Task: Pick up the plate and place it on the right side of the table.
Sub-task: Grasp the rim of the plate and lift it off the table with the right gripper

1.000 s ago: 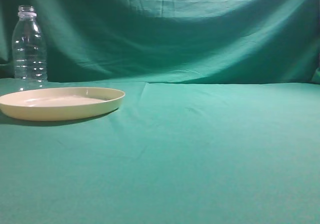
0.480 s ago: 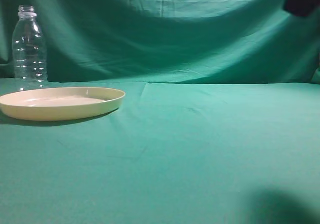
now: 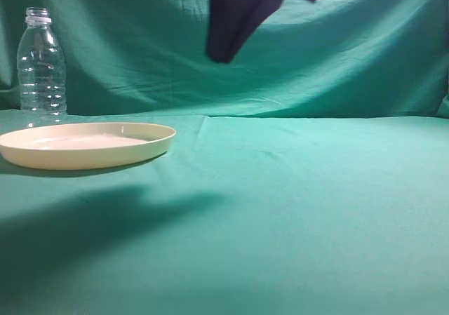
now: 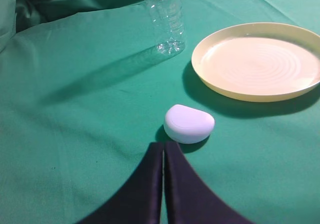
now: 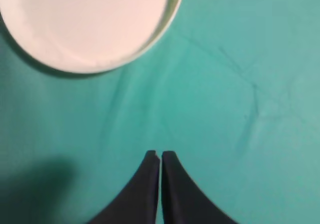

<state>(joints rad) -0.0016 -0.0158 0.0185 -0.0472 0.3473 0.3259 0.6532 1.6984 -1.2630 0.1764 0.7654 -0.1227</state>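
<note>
Nothing is done yet: the plate [image 3: 85, 144] sits untouched at the left of the bench [image 3: 295, 210], in front of the bottle [image 3: 41, 66], while the right end effector [image 5: 160, 156] hangs above it, closed and empty, like the left end effector [image 4: 163, 149].

Looking straight down from above, the right pincer [image 5: 160, 159] hangs over bare green cloth with its two dark tips pressed almost together, only a thin slit between them and nothing held. The cream plate [image 5: 85, 19] lies flat on the counter [image 5: 250, 59] at the upper left, cut off by the picture's edge and well apart from the tips. Faint creases cross the cloth to the right, and a dark shadow sits at the lower left.
</note>
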